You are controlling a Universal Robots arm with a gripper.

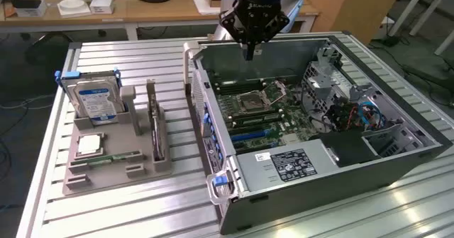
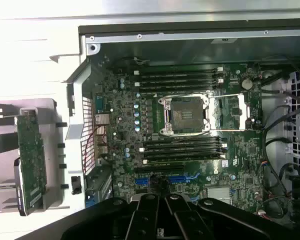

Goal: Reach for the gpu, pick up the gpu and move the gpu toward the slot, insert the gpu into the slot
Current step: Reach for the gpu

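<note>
Exterior view: I watched the scene over a ribbed aluminium table (image 1: 142, 52), with the arm hanging above the far edge of the case.
Case: a large black and silver computer tower (image 1: 369, 166) lay open on its side, towards the exterior view's right.
Motherboard: the green main board (image 2: 190, 135) lay bare inside, its square silver processor socket (image 2: 184, 114) in the middle and short blue expansion slots (image 2: 176, 178) close to the fingers in the wrist view.
Parts holder: a grey plastic rack (image 1: 117, 158) sat on the table at the exterior view's left, well apart from the arm.
Hard drive: a silver drive with a blue label (image 1: 97, 101) stood upright at the back of that rack.
Gpu: the thin flat green circuit-board card with a narrow silver end bracket (image 1: 155, 129) stood on edge in the rack, untouched; I also saw it beside the case wall (image 2: 31, 159).
Gripper: the black two-finger gripper (image 1: 250, 54) pointed down over the case's far wall, jaws pressed together, holding nothing.
Step in hand: I judged it as the reach for the gpu, barely begun.
Next move calls for: a sideways travel to the rack and spread jaws before descending on the card's top edge.
</note>
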